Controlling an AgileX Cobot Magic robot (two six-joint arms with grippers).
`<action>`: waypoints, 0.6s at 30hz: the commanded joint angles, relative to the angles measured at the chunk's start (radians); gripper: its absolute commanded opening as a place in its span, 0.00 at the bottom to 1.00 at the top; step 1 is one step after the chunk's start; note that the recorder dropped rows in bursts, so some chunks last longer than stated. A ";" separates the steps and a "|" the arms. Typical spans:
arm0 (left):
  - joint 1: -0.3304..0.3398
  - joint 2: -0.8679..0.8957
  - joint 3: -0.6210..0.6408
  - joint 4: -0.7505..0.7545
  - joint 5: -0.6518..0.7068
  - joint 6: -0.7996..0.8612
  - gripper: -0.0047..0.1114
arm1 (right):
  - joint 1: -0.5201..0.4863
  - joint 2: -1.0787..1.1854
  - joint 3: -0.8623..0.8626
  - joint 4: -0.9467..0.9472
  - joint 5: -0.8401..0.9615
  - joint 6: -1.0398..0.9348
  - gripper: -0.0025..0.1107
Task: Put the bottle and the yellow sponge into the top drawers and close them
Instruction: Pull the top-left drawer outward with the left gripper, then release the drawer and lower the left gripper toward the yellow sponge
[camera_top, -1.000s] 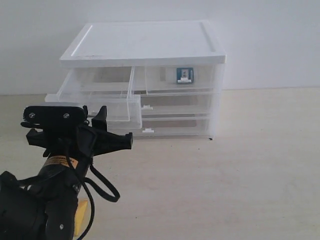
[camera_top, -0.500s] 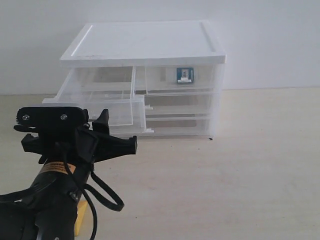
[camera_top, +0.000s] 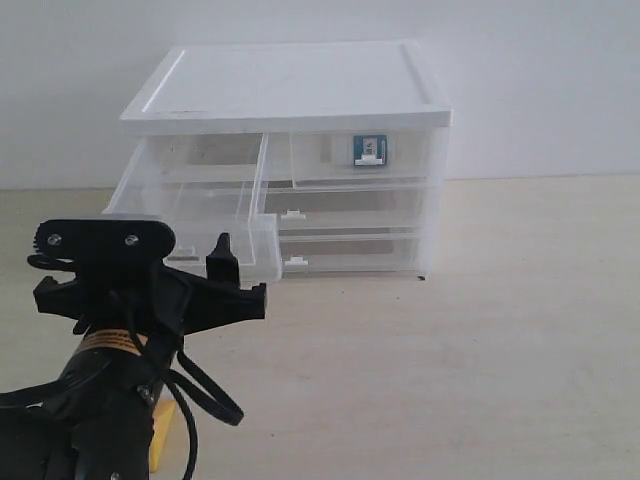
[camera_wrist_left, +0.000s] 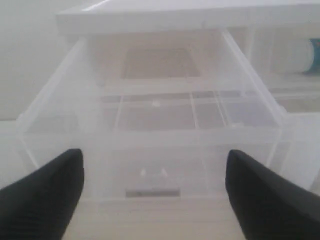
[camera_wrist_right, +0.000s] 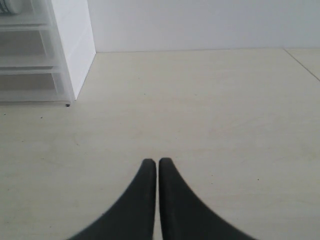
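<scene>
The left gripper (camera_wrist_left: 154, 167) is released, spread wide just before the pulled-out top left drawer (camera_top: 205, 215). The right gripper (camera_wrist_right: 158, 170) is clenched above the counter (camera_wrist_right: 210, 110). The bottle (camera_top: 369, 150) lies in the top right drawer (camera_top: 320, 168), the yellow sponge (camera_top: 161, 436) on the counter, partly hidden by the left arm (camera_top: 100, 400).

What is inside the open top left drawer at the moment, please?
Nothing that shows: the open drawer looks empty through its clear walls, though its rear end under the cabinet top is hazy. The bottle sits in the closed drawer beside it.
</scene>
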 joint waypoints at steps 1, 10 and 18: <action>-0.004 -0.043 0.034 -0.020 0.102 0.020 0.68 | 0.003 -0.006 0.000 -0.008 -0.001 -0.004 0.02; -0.004 -0.238 0.136 -0.055 0.485 0.197 0.67 | 0.003 -0.006 0.000 -0.008 -0.001 -0.004 0.02; -0.004 -0.441 0.162 -0.349 0.816 0.658 0.67 | 0.003 -0.006 0.000 -0.008 -0.001 -0.004 0.02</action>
